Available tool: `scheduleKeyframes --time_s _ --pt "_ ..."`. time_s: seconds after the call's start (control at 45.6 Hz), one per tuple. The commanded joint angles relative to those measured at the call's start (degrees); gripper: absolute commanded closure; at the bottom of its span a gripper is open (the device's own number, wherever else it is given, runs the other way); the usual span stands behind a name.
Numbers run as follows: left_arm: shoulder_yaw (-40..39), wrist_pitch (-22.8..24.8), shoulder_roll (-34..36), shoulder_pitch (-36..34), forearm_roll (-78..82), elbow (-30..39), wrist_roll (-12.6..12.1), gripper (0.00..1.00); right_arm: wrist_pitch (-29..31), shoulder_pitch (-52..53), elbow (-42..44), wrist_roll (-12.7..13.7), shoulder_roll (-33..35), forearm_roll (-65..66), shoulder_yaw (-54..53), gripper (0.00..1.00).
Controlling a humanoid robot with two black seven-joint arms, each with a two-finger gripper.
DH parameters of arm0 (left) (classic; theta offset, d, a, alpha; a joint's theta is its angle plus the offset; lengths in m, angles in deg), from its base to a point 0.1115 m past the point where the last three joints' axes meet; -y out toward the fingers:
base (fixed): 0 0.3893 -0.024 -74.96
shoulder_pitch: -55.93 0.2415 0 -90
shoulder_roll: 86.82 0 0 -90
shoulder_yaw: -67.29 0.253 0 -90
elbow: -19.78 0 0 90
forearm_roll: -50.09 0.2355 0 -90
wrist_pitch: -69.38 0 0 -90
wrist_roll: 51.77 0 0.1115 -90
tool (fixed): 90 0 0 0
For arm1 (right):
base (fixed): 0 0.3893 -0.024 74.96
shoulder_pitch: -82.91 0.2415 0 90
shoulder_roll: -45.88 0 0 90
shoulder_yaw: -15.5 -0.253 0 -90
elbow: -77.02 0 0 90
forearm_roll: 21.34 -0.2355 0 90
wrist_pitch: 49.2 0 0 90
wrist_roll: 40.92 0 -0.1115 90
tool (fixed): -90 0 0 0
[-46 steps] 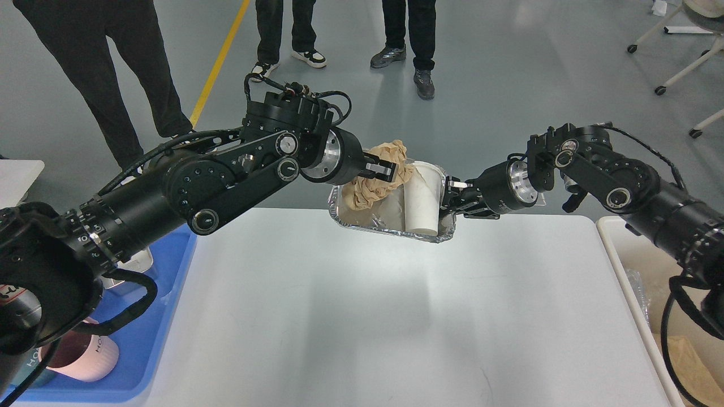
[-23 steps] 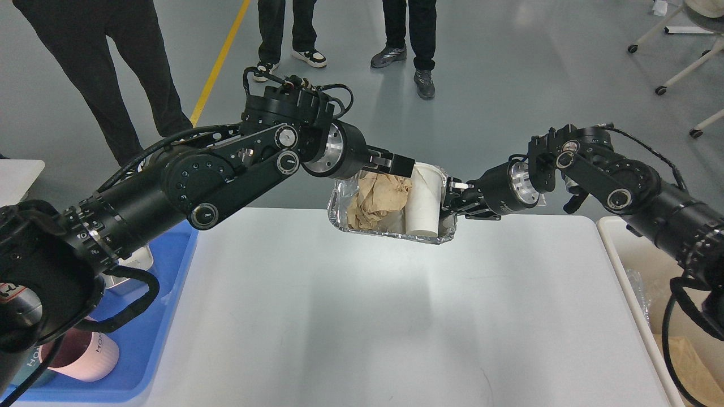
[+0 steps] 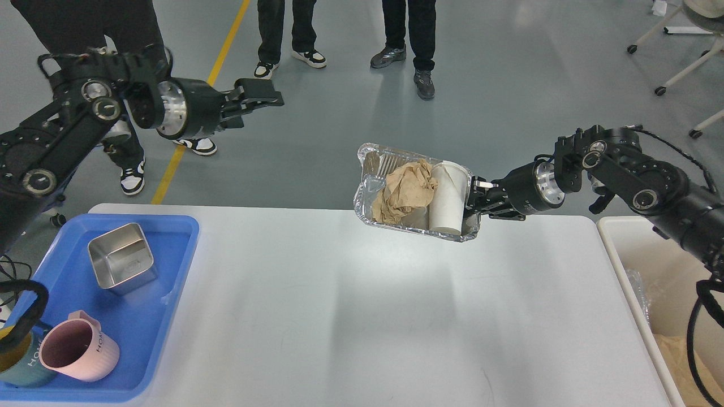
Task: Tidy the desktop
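R gripper clamping foil tray w/ paper wad + cup above desktop; L gripper hanging empty, jaws look closed.

Counter fills the middle of my view. Tray at 9 o'clock on its left end: square tin at the tray's far side, mug nearer me, a second cup just left of the mug, touching or almost. Bin at 3 o'clock beside the counter's right edge. Foil pan at 12 to 1 o'clock over the far edge, gripped at its right end by my right tool; inside it, crumpled paper left, cup right. Left tool at 10 o'clock, well apart, over the floor behind the counter.
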State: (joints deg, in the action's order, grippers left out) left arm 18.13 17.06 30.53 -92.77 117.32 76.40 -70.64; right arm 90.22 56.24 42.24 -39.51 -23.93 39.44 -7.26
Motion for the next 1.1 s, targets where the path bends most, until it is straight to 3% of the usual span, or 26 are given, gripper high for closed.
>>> scheduleKeyframes --time_s 0.0,0.154,0.219,0.329,0.461,0.57,0.702,1.075 --pt "-3.13 -2.25 3.67 4.73 -5.78 -6.15 9.01 0.04 -0.02 -0.14 -0.82 0.0 0.46 0.04 -0.01 1.0" --pt "-4.01 -2.69 3.5 7.73 -18.69 -18.89 22.36 0.04 -0.02 -0.41 -1.0 0.08 0.82 0.04 -0.01 1.0" --pt "-4.19 -2.08 2.53 8.69 -26.77 -24.6 25.98 0.04 -0.11 -0.58 -1.0 0.0 0.82 0.04 -0.01 1.0" --pt "-4.01 -0.94 -2.55 9.05 -41.62 -30.76 24.76 0.04 -0.11 -1.02 -1.0 0.0 1.25 0.04 -0.01 1.0" --pt "-4.19 1.96 -10.29 11.15 -58.33 -35.87 18.7 0.04 -0.11 -1.29 -1.0 0.08 1.87 0.04 -0.01 1.0" --pt "-4.28 2.67 -15.22 12.91 -64.94 -36.31 16.94 0.03 -0.37 -1.37 -0.65 0.17 3.97 0.21 0.87 1.0" --pt "-5.33 2.67 -18.39 13.35 -66.0 -36.49 16.85 0.03 -0.46 -2.86 -0.21 0.17 8.36 1.09 2.19 1.0" --pt "-5.6 3.02 -19.44 14.14 -65.38 -36.49 17.55 0.03 -3.45 -13.93 1.29 -0.09 30.6 1.09 2.02 1.0"
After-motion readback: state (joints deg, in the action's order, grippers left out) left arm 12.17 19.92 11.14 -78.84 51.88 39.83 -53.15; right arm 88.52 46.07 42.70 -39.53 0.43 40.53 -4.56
